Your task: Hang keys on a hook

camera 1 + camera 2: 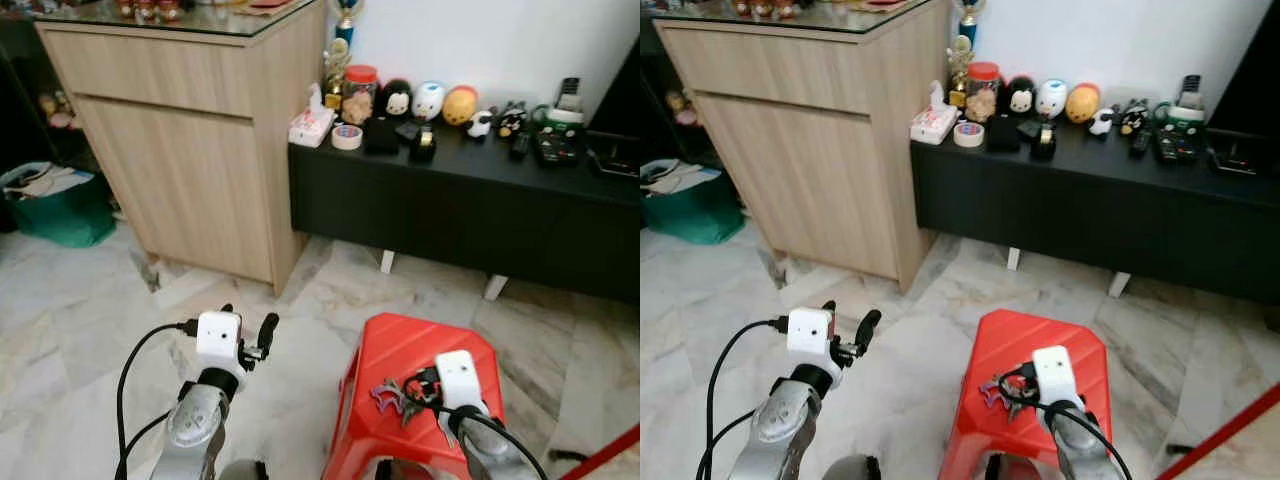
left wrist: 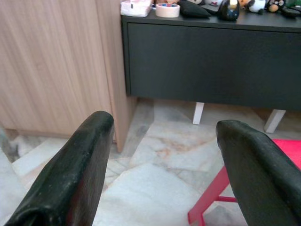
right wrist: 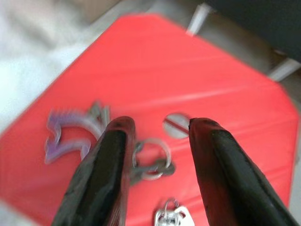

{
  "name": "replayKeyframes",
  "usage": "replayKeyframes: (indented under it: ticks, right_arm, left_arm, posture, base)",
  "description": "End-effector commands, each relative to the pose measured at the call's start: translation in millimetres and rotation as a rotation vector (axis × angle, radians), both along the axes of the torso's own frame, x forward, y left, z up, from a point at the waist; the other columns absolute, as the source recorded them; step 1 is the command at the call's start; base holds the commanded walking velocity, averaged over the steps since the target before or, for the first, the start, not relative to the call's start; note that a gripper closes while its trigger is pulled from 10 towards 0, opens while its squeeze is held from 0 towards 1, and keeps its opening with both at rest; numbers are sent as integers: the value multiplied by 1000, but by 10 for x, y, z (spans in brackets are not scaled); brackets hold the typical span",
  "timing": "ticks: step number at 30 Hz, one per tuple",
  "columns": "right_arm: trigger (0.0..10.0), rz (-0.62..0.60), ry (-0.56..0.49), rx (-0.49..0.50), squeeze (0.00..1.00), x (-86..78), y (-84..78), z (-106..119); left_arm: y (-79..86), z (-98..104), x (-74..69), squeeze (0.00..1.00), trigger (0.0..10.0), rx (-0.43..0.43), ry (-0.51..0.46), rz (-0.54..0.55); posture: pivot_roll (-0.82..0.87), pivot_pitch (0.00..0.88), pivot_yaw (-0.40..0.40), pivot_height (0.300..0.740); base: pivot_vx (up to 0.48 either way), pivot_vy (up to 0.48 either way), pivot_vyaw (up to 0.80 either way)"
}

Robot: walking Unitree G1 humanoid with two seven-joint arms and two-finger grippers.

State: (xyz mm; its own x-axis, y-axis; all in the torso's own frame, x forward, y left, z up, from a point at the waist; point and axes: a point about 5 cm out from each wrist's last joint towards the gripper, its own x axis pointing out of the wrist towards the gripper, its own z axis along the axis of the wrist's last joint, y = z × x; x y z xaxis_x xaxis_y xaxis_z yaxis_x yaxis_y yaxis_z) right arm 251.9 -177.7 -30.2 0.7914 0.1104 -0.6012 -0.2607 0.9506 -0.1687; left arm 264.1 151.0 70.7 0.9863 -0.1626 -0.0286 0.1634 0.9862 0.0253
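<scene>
Red plastic marks the stool (image 1: pixel 400 370) at the lower centre of the head views, and on its seat lie the keys (image 3: pixel 150 162), a bunch of metal rings with a purple charm (image 3: pixel 66 134) at one end. Right gripper (image 3: pixel 157 129) hangs low over that seat with its two black fingers (image 3: pixel 106 174) spread apart, one on each side of the key rings, holding nothing. Left gripper (image 2: pixel 162 127) sits at the lower left over the marble floor (image 1: pixel 90 310), its fingers also wide apart and empty, aimed toward a black low cabinet (image 1: pixel 460 205). Along the cabinet's top, in the upper right of the frame, stand small toys, a roll of tape (image 1: pixel 346 136) and a jar (image 1: pixel 359 93). Beside it at upper left stands a wooden cabinet (image 1: pixel 190 140) with a glass top.
</scene>
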Motion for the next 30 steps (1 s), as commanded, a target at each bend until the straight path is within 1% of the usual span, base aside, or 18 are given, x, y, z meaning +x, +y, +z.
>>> replayKeyframes:
  ticks: [1,5,8,10,11,12,15,16,18,19,21,22,24,26,28,30]
  right_arm:
    - [10000,24,40,-22,1000,-7,-10,-34]
    - [10000,14,54,-25,1000,25,-37,-32]
    - [10000,-9,51,-10,1000,112,-38,16]
    - [10000,28,38,-30,1000,154,-16,48]
    - [10000,28,38,-30,1000,154,-16,48]
    - [10000,63,38,-45,1000,180,-1,67]
    - [10000,106,50,-46,1000,190,11,70]
    - [10000,152,65,-64,627,184,21,63]
    - [10000,180,74,-79,627,174,21,53]
    - [10000,112,89,-58,0,177,-20,45]
    - [10000,-9,109,2,0,189,-62,41]
    - [10000,-58,113,44,0,200,-60,44]
    - [10000,-120,110,134,0,223,-20,56]
    - [10000,-126,111,195,0,234,61,59]
    - [10000,-100,121,210,0,225,131,46]
    - [10000,-133,149,260,0,209,178,24]
  left_arm:
    - [-20,-10,23,0,10000,-5,19,-10]
    - [-43,2,34,0,10000,-2,15,-19]
    - [-56,18,47,0,10000,-2,9,-20]
    - [-57,26,42,0,10000,-1,7,-21]
    - [-57,26,42,0,10000,-1,7,-21]
    - [-59,30,30,0,10000,1,5,-22]
    - [-57,23,-2,0,10000,3,8,-22]
    - [-52,13,-23,0,10000,4,13,-20]
    - [-53,9,-45,0,10000,5,15,-20]
    - [-54,2,-65,0,10000,5,18,-20]
    - [-51,-6,-86,0,10000,6,22,-19]
    - [-49,-10,-95,0,10000,6,24,-18]
    - [-45,-16,-113,0,10000,6,29,-16]
    - [-43,-22,-130,0,10000,7,33,-14]
    - [-43,-21,-143,0,10000,7,35,-13]
    - [-41,-17,-153,0,10000,9,35,-13]
  posture:
    - [12,0,-38,632]
    - [17,0,-39,632]
    - [24,0,-40,632]
    - [24,0,-41,632]
    - [24,0,-41,632]
    - [27,3,-45,632]
    - [32,15,-50,632]
    - [34,21,-51,632]
    - [36,26,-53,632]
    - [39,31,-54,632]
    - [40,36,-55,632]
    - [39,39,-55,632]
    - [41,43,-56,632]
    - [46,49,-55,632]
    - [47,50,-55,632]
    - [49,55,-58,632]
  base:
    - [0,0,0]
    - [0,0,0]
    - [0,0,0]
    - [0,0,0]
    - [0,0,0]
    - [0,0,0]
    - [0,0,0]
    - [0,0,0]
    - [0,0,0]
    - [0,0,0]
    - [0,0,0]
    - [0,0,0]
    - [0,0,0]
    - [0,0,0]
    - [0,0,0]
    - [0,0,0]
